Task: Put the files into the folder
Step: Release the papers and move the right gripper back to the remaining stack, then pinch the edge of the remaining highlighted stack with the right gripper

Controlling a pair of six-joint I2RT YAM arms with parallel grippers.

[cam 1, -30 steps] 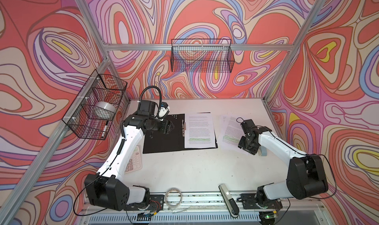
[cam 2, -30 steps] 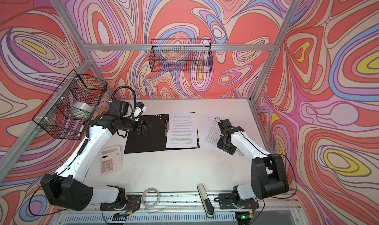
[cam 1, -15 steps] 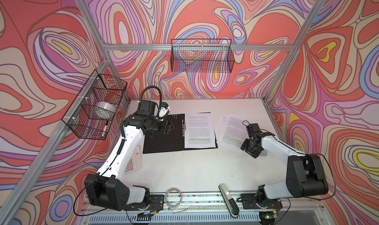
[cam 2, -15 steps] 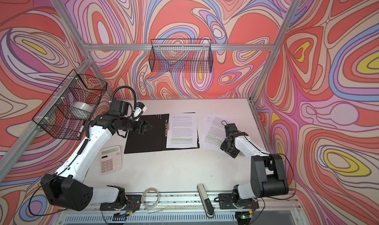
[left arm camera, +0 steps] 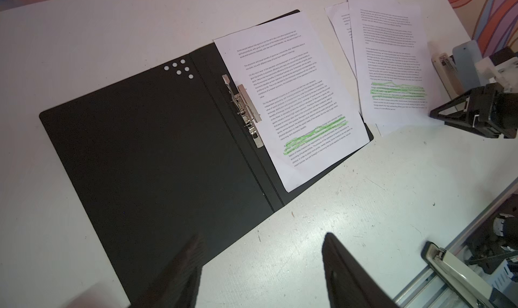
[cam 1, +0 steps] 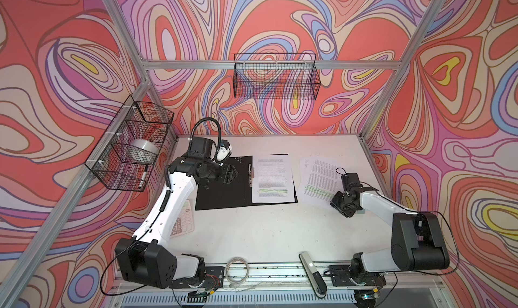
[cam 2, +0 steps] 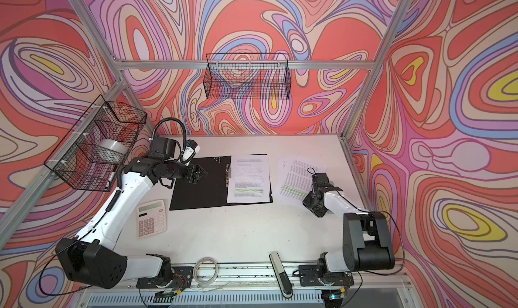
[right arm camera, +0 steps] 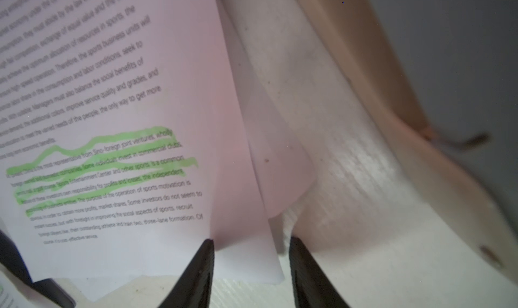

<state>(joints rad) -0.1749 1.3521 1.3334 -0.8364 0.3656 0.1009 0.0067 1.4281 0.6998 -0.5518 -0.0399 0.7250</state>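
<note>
Right claw (right arm camera: 251, 239) half-spread astride corner of files (right arm camera: 117, 107), "Sino-foreign joint ventures" highlighted green; left claw (left arm camera: 262, 235) spread above folder (left arm camera: 140, 158).

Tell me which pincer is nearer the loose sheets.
Right. The right pincer sits at a corner of the loose sheets, paper between its jaws; the left pincer hangs over the bare black half of the folder, farther off.

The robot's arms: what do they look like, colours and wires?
Both the left arm and right arm have smooth white shells with bulky black joints. Each ends in tapered black fingers. A thick black cable loops over the left wrist.
</note>
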